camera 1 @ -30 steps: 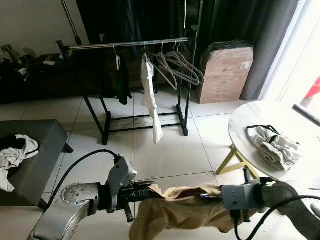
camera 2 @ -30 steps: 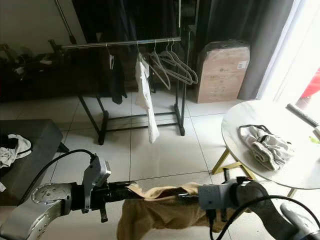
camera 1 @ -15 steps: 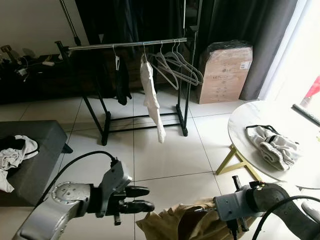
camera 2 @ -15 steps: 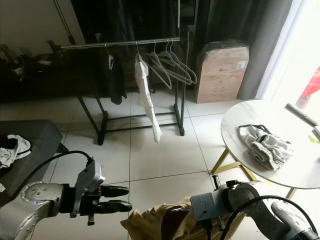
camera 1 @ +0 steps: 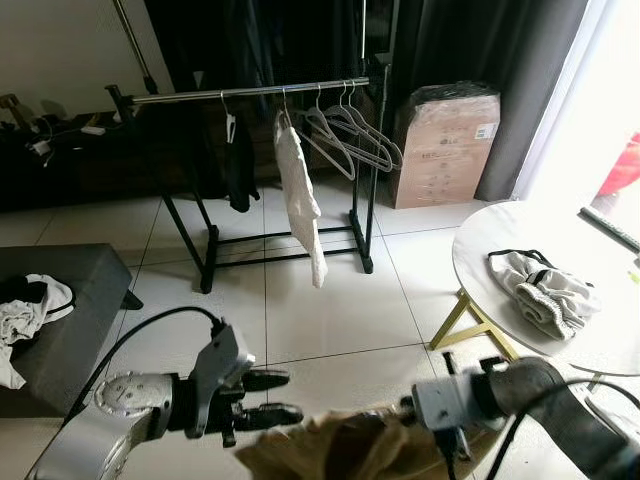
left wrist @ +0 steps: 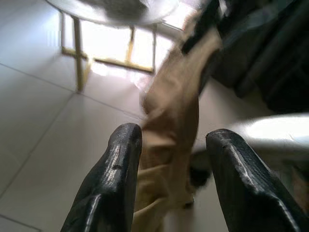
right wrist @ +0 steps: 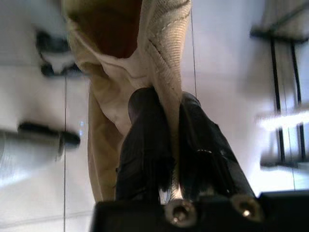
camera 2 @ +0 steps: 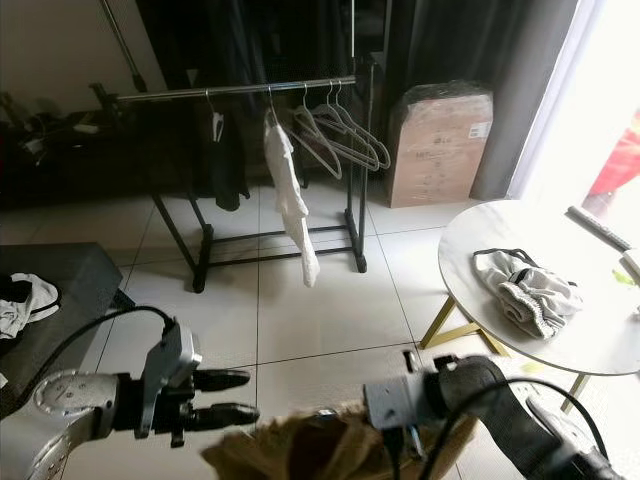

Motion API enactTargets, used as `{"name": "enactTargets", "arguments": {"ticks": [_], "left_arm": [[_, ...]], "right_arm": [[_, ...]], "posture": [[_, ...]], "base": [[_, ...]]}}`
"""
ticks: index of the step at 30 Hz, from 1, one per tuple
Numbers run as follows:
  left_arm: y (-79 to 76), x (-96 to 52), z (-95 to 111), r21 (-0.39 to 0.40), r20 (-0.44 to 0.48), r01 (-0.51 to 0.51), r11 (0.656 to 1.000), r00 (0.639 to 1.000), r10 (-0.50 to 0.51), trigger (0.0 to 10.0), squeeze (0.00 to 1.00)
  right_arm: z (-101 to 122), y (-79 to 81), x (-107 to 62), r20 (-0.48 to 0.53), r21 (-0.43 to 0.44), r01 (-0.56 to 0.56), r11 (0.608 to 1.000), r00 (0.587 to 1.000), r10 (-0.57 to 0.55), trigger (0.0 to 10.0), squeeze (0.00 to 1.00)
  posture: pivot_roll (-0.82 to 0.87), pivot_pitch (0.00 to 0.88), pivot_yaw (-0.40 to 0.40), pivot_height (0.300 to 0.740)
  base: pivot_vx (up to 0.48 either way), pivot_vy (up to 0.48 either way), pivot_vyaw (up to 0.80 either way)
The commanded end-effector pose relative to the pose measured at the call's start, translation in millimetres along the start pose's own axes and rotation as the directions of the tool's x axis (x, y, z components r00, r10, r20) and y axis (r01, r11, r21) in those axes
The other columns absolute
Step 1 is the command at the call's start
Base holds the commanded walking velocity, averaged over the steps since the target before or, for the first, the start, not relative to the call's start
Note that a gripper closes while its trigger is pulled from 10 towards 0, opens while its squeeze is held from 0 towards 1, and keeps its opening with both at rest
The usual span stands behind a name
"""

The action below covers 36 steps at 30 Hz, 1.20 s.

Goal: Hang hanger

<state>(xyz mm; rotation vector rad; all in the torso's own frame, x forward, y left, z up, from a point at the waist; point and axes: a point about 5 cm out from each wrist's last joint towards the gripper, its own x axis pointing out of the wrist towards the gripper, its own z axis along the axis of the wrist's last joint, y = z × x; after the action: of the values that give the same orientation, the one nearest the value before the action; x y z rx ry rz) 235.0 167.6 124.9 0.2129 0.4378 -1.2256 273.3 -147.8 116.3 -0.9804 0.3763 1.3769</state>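
Note:
A tan garment (camera 1: pixel 345 447) hangs bunched low in front of me, and my right gripper (right wrist: pixel 166 102) is shut on its seamed edge. The right arm (camera 1: pixel 500 392) reaches in from the right, with its fingers buried in the cloth. My left gripper (camera 1: pixel 272 395) is open just left of the garment, not touching it; the cloth (left wrist: pixel 169 125) shows beyond the gap between its fingers (left wrist: pixel 116 169). Ahead stands a black clothes rack with a silver rail (camera 1: pixel 250 92). It carries several empty hangers (camera 1: pixel 345 130), a white garment (camera 1: pixel 300 195) and a black one (camera 1: pixel 238 150).
A round white table (camera 1: pixel 500 235) on yellow legs stands at my right with a grey cloth (camera 1: pixel 545 292) on it. A dark ottoman (camera 1: pixel 70 310) with white clothes is at my left. A cardboard box (camera 1: pixel 445 140) sits right of the rack. Tiled floor lies between.
My left gripper has let go of the tan garment and opened. The garment has dropped lower and now hangs bunched from the right gripper alone.

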Motion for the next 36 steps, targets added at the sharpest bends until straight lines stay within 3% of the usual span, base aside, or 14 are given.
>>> {"name": "enactTargets", "arguments": {"ticks": [1,6,13,16,17,22,26,30,36], "left_arm": [[-4.7,-1.4,0.0,0.023,-0.016,0.043,0.999,0.999,-0.043,10.0,0.00],[-9.2,-12.3,-4.3,0.086,-0.071,0.137,0.987,0.989,-0.131,10.0,0.00],[-13.6,-14.8,5.8,0.115,-0.051,0.226,0.967,0.974,-0.222,10.0,0.00],[-16.0,-16.3,1.4,0.132,-0.122,0.269,0.954,0.960,-0.253,10.0,0.00],[-14.4,-15.3,-2.2,0.154,-0.176,0.264,0.952,0.955,-0.236,10.0,0.00],[-9.9,-8.0,-10.7,0.189,-0.234,0.225,0.956,0.956,-0.178,10.0,0.00],[-3.8,-4.8,-13.0,0.188,-0.212,0.135,0.973,0.973,-0.094,10.0,0.00],[3.1,-14.5,-4.0,0.184,-0.138,0.019,0.983,0.990,0.007,10.0,0.00],[-5.6,-14.0,-3.7,0.169,-0.107,0.075,0.983,0.993,-0.058,10.0,0.00]], "right_arm": [[18.7,-5.1,0.3,0.073,-0.061,-0.017,0.998,0.997,0.022,0.0,0.00],[23.3,-6.7,15.3,0.046,-0.130,-0.094,0.987,0.994,0.101,0.0,0.00],[22.2,4.4,24.1,0.057,-0.117,-0.170,0.978,0.982,0.178,0.0,0.00],[21.7,8.8,27.3,0.064,-0.113,-0.198,0.974,0.976,0.206,0.0,0.00],[22.0,10.2,28.9,0.071,-0.108,-0.205,0.973,0.974,0.213,0.0,0.00],[26.6,7.9,31.6,0.090,-0.111,-0.202,0.973,0.973,0.213,0.0,0.00],[27.6,2.5,30.1,0.092,-0.112,-0.184,0.976,0.977,0.195,0.0,0.00],[8.7,-11.0,17.3,0.029,-0.077,-0.148,0.986,0.988,0.150,0.0,0.00],[1.8,-18.8,10.9,-0.004,-0.071,-0.142,0.987,0.990,0.142,0.0,0.00]], "posture": [[-0.07,0.077,0.037,0.740],[-0.06,0.077,0.035,0.740],[-0.06,0.084,0.036,0.740],[-0.07,0.088,0.038,0.740],[-0.07,0.089,0.039,0.740],[-0.06,0.094,0.042,0.740],[-0.07,0.094,0.042,0.740],[-0.05,0.088,0.039,0.740],[-0.05,0.074,0.032,0.740]], "base": [[0.000,0.000,0.00],[0.000,0.000,0.00],[0.000,0.000,0.00],[0.000,0.000,0.00],[0.000,0.000,0.00],[0.000,0.000,0.00],[0.000,0.000,0.00],[0.000,0.000,0.00],[0.000,0.000,0.00]]}}
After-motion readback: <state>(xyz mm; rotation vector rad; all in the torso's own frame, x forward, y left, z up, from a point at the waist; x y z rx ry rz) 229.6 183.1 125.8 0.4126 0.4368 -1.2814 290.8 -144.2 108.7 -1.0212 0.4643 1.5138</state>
